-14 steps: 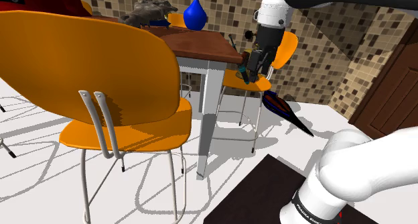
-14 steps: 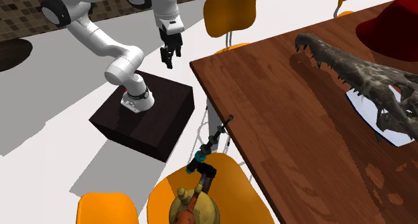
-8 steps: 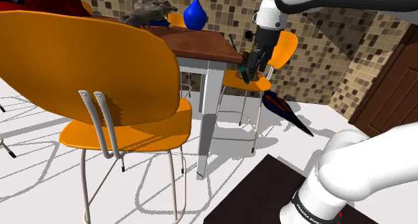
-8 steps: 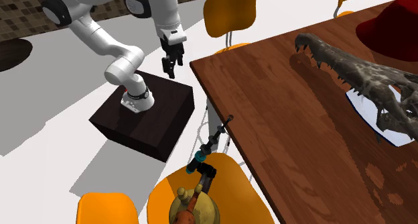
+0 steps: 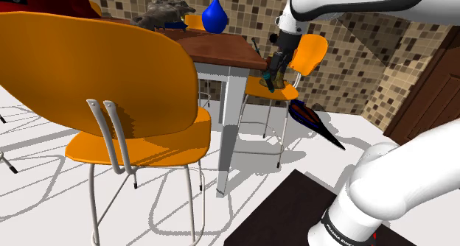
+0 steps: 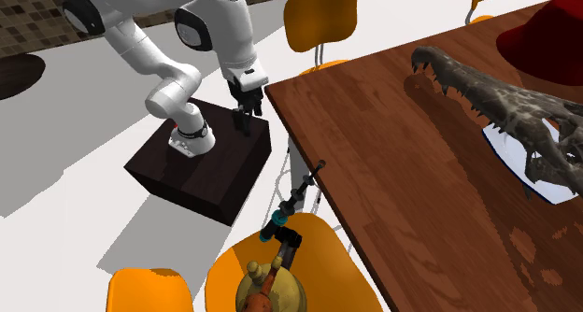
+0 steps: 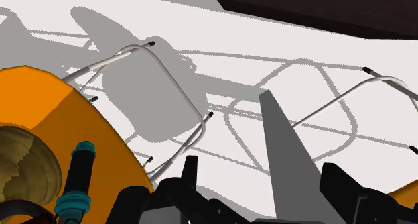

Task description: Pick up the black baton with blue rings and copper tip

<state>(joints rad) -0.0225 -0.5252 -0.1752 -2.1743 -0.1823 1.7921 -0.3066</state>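
Pincer (image 6: 241, 115) is spread. In the wrist view the two fingers (image 7: 188, 178) stand apart with nothing clasped, and the grey table leg (image 7: 281, 149) shows through the gap.

Second exterior view: pincer points down, seen against the far edge of the stand (image 6: 201, 170), just off the corner of the table (image 6: 392, 170). Baton (image 6: 295, 200) is well apart from the pincer, lower and to the right of it, further along the same table edge. Baton is tilted: the thin black upper end leans at the table edge and the lower end is down on the seat of the chair (image 6: 336, 263). Blue-teal rings sit on its lower part. A coppery section below them ends by a brass bell-shaped piece (image 6: 266, 287) on the same seat; can't tell if they touch.

Wrist view: baton's black shaft and teal rings sit outside the finger pair, beyond one finger and not between them. Orange seat and brass piece are right beside the baton.

Shoulder view: pincer hangs beside the table corner, in front of the chair. It overlaps the baton's ringed part, so the gap between them can't be read here.

Far from the pincer on the table: skull (image 6: 495, 100), red hat (image 6: 551, 39), blue vase (image 5: 215, 12). Dark cone (image 5: 317, 123) lies on the floor below the pincer. Second orange chair (image 5: 110, 82) is in the foreground.
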